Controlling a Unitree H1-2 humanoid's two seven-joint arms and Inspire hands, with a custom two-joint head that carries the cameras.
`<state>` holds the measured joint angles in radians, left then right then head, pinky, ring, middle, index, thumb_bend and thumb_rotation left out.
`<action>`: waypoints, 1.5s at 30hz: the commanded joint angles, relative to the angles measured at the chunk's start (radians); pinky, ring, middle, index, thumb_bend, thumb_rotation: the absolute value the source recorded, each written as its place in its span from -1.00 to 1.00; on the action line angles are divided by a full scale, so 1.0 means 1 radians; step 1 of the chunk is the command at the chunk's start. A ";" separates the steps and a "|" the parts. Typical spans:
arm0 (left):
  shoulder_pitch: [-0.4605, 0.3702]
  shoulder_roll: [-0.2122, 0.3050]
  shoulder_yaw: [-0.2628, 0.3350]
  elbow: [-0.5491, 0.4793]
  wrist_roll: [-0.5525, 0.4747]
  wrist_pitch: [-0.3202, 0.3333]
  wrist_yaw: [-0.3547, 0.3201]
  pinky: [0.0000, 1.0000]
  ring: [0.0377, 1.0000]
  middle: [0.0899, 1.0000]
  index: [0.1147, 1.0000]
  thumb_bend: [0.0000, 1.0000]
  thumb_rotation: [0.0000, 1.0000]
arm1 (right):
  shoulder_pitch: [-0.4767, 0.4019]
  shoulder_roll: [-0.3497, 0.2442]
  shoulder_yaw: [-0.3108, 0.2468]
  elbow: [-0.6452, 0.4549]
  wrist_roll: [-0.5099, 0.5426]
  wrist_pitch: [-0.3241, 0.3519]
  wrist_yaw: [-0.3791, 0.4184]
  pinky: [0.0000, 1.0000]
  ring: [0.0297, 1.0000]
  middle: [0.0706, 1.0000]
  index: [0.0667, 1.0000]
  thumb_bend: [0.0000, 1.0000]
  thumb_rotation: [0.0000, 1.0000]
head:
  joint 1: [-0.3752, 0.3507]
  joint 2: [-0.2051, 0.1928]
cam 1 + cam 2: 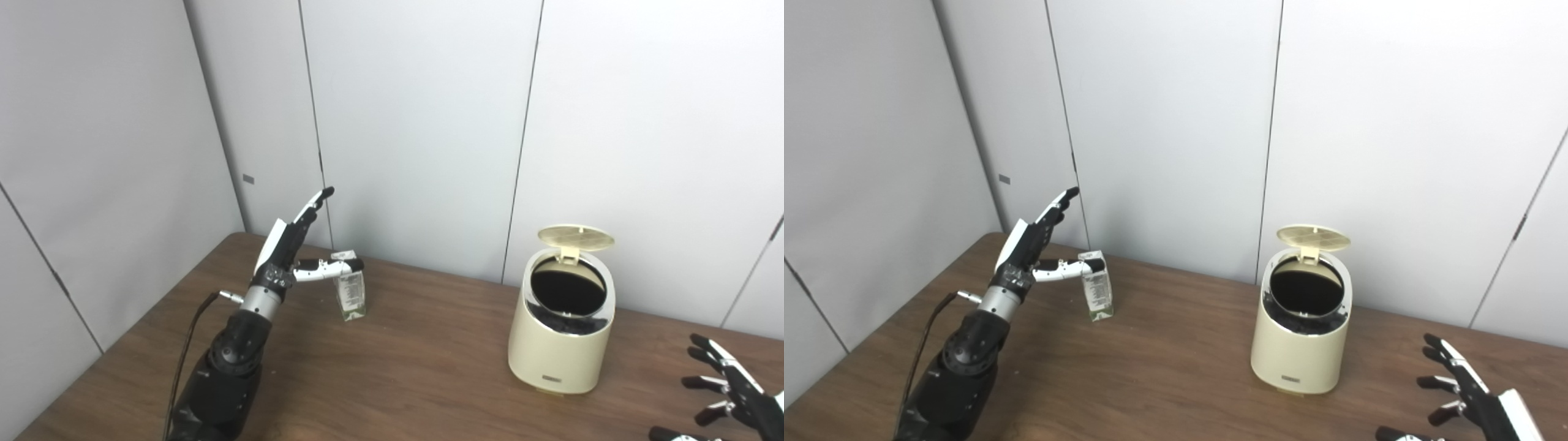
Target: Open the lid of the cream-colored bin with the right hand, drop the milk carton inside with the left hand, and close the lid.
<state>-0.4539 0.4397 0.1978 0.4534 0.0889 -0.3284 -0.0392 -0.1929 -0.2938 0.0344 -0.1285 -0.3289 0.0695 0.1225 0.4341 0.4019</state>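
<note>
Standing upright on the brown bench point(429, 367): a milk carton point(350, 286), small, white and green, toward 7 to 8 o'clock of the picture, near the back wall. Well apart from it, toward 3 o'clock: the cream-colored bin point(560, 334), also on the bench. Lid point(576, 237) raised, tilted back on its hinge at 12 o'clock of the bin's rim; dark opening fully uncovered, with a shiny metal ring around it.

Just at 9 o'clock of the carton: the left hand point(288, 251), lifted above the bench, palm turned toward the carton. Fingers point(313, 205) stretched straight and pointing up toward 1 o'clock, wide open, closed on nothing. Thumb point(327, 267) held out sideways toward 3 o'clock, its tip across the upper part of the carton; touching or only in front of it, cannot tell.

At 5 o'clock of the picture, near the bottom corner and well apart from the bin: the right hand point(1464, 392), partly cut by the edge. Fingers point(1442, 352) spread wide, dark tips pointing toward 10 o'clock, holding nothing, low over the bench.
</note>
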 commanded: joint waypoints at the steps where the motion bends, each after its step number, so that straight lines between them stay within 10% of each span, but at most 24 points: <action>1: -0.032 0.028 0.004 -0.014 -0.013 -0.011 0.011 1.00 1.00 1.00 1.00 0.93 -0.43 | -0.025 -0.018 -0.011 -0.034 0.007 -0.010 -0.003 -0.06 0.47 0.75 0.80 0.66 -0.30 | -0.001 0.003; 45: -0.006 -0.006 -0.087 0.099 0.091 0.130 0.122 0.47 0.58 0.63 0.81 0.78 -0.52 | 0.017 -0.028 -0.008 -0.092 -0.001 0.047 0.006 -0.04 0.47 0.81 0.81 0.67 -0.24 | -0.024 0.029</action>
<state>-0.4148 0.4163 0.1114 0.5595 0.1743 -0.1854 0.0672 -0.1511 -0.3110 0.0332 -0.1760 -0.3309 0.1200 0.1304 0.4111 0.4310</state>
